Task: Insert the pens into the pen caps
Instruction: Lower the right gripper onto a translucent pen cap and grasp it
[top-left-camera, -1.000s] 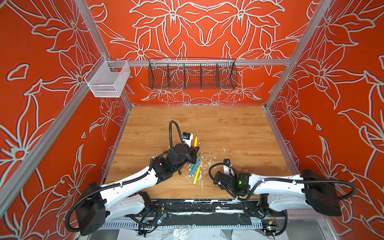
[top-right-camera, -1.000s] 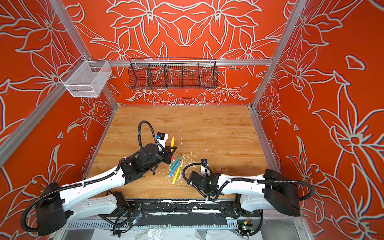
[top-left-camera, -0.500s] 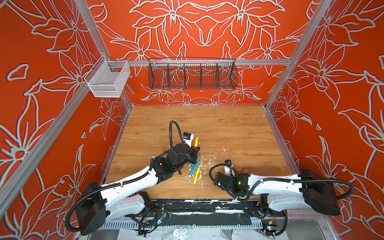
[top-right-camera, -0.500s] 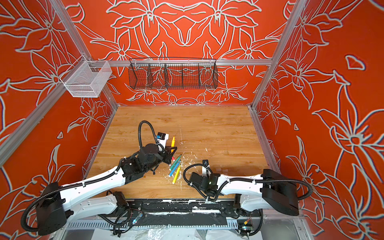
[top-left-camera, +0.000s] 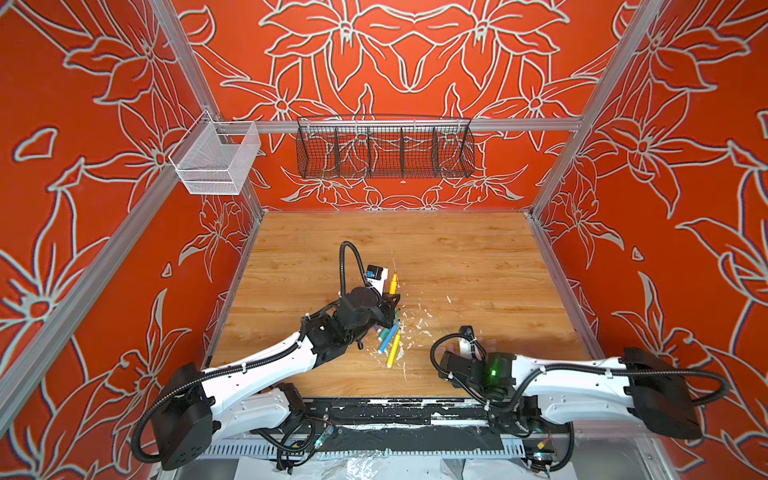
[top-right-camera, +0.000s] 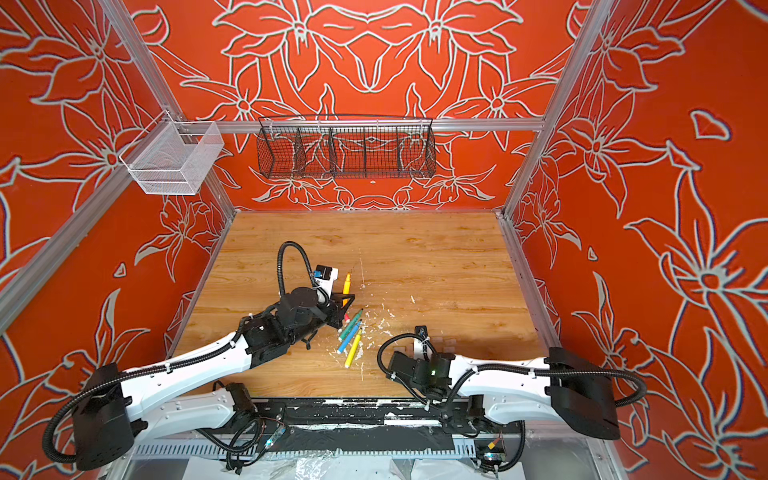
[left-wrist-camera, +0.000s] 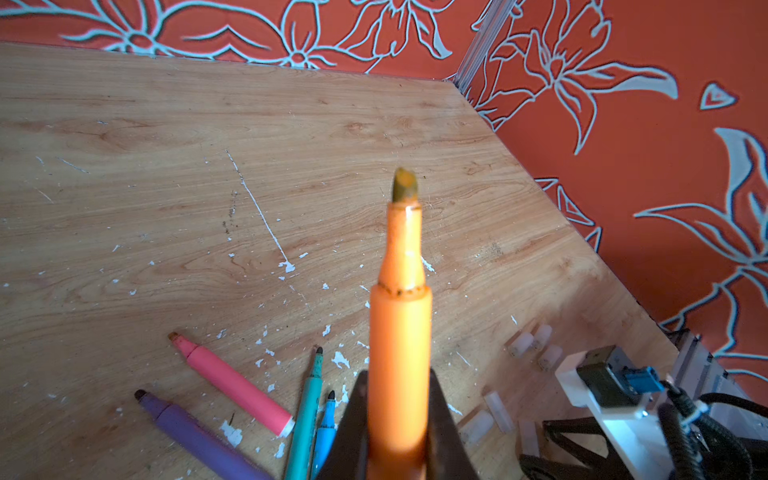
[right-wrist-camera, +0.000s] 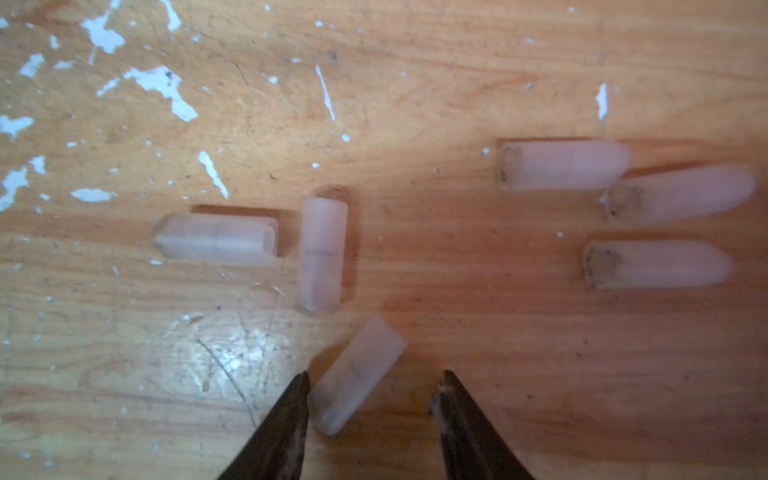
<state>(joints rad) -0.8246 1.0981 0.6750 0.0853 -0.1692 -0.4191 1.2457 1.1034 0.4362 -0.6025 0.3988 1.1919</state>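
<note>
My left gripper (left-wrist-camera: 398, 376) is shut on the orange pen (left-wrist-camera: 400, 324), which points away from the camera with its tip bare. In both top views this orange pen (top-left-camera: 392, 284) (top-right-camera: 347, 284) hangs above the table's middle. The pink pen (left-wrist-camera: 237, 386), purple pen (left-wrist-camera: 195, 436), green pen (left-wrist-camera: 309, 411) and blue pen (left-wrist-camera: 326, 428) lie below it, and the yellow pen (top-left-camera: 394, 348) lies beside them. My right gripper (right-wrist-camera: 376, 376) is open low over the table. A clear pen cap (right-wrist-camera: 357, 374) lies slanted between its fingers, against one of them. Several more pen caps (right-wrist-camera: 322, 253) lie close by.
White flecks (right-wrist-camera: 162, 83) litter the wooden table (top-left-camera: 478, 257) around the pens. A black wire basket (top-left-camera: 384, 147) hangs on the back wall and a white mesh basket (top-left-camera: 216, 158) on the left wall. Metal rails edge the table.
Hardly anything differs in the top views. The right arm has crept slightly to the right. The left arm stays in place with the orange pen.
</note>
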